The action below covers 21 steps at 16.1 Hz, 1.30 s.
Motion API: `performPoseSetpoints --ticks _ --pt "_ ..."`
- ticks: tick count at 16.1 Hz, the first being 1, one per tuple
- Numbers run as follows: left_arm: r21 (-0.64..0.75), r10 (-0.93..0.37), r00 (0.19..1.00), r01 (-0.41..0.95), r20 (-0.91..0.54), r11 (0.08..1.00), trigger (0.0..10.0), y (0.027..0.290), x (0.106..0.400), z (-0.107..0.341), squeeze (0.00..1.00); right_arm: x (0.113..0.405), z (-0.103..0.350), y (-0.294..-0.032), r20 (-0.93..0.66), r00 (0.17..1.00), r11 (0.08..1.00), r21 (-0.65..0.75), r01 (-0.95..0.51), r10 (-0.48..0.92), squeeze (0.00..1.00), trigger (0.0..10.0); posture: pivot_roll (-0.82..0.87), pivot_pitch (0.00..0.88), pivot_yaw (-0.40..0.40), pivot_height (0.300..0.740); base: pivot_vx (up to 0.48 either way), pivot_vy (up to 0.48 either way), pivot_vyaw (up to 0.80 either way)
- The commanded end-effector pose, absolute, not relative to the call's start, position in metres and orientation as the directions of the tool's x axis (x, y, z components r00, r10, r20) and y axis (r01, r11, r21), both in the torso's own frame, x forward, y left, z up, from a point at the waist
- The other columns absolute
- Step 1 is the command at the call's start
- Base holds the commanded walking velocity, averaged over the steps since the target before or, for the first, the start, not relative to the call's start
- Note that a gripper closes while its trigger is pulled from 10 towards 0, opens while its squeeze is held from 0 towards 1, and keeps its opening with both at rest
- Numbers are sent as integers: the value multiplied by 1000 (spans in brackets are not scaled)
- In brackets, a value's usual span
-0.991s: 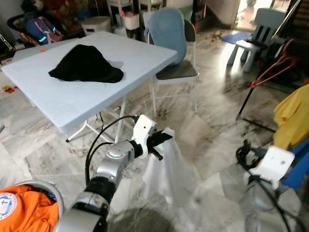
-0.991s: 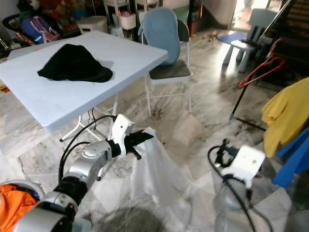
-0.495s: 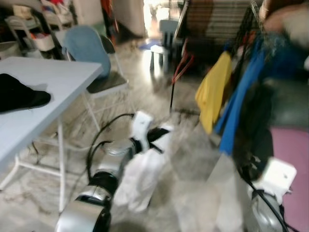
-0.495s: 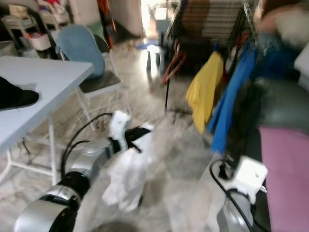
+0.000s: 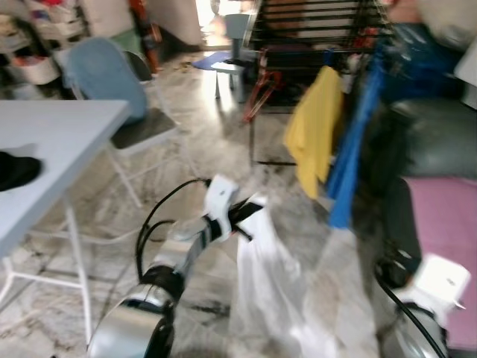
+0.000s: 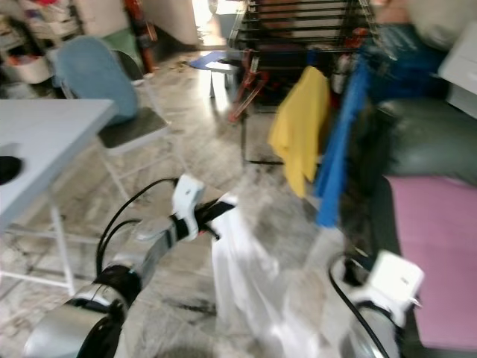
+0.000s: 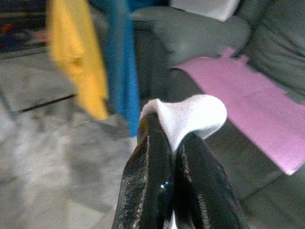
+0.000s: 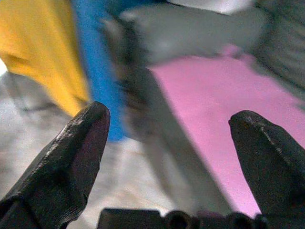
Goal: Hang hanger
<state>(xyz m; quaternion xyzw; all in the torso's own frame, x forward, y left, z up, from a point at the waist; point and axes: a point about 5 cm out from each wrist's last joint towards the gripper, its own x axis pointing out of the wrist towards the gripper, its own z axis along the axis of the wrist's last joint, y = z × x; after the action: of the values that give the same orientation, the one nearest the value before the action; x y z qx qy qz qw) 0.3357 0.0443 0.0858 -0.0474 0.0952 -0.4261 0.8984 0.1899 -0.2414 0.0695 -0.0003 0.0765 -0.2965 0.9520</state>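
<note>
Marble floor (image 5: 223,127), drying rack (image 5: 313,22) at upper centre | left gripper (image 5: 250,212) clamped on white garment (image 5: 268,291) mid-frame, hanger itself not discernible | right gripper (image 8: 167,138) spread wide, empty | step: carrying toward rack | next: approach, lift to a rail.

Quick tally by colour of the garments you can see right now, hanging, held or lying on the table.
Yellow: 1, the yellow garment hanging on the rack.
Blue: 1, the blue garment hanging beside it.
White: 1, the white garment held shut in the left pincer.
Black: 1, the black garment on the table.
Total: 4.
</note>
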Motion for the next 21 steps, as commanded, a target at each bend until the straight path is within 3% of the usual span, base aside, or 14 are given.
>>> performPoseSetpoints --ticks 1,5,7,10,11,14,19,21 --pt "-137 -760 635 748 -135 649 10000 51 338 87 0 186 75 -238 -134 813 822 -28 569 -567 0 10000 -127 0 73 740 0 480 0" --pt "-87 -722 673 719 -161 689 10000 48 332 76 0 171 72 -238 -161 830 845 -62 531 -534 0 10000 -183 0 120 740 0 480 0" --pt "-9 -666 725 676 -175 737 10000 56 334 74 0 171 70 -237 -167 833 849 -64 524 -527 0 10000 -184 0 131 740 0 0 0" --pt "-9 -666 725 676 -175 737 10000 56 334 74 0 171 70 -237 -167 833 849 -64 524 -527 0 10000 -184 0 131 740 0 0 0" --pt "25 -614 770 627 -174 779 10000 65 340 77 0 180 75 -230 -142 861 873 -69 483 -488 0 10000 -212 0 182 740 0 0 0" --pt "70 -471 875 480 -113 874 10000 81 357 96 0 196 87 -216 -106 928 932 -104 347 -358 0 10000 -169 0 108 740 0 0 0" --pt "51 -355 935 356 -25 933 10000 103 370 116 0 234 107 -225 -59 968 963 -139 232 -242 0 10000 -45 0 4 740 0 0 0" --pt "128 -282 959 280 -4 951 10000 114 371 118 0 251 110 -207 -57 987 984 -98 146 -152 0 10000 -6 0 -14 740 0 0 0"
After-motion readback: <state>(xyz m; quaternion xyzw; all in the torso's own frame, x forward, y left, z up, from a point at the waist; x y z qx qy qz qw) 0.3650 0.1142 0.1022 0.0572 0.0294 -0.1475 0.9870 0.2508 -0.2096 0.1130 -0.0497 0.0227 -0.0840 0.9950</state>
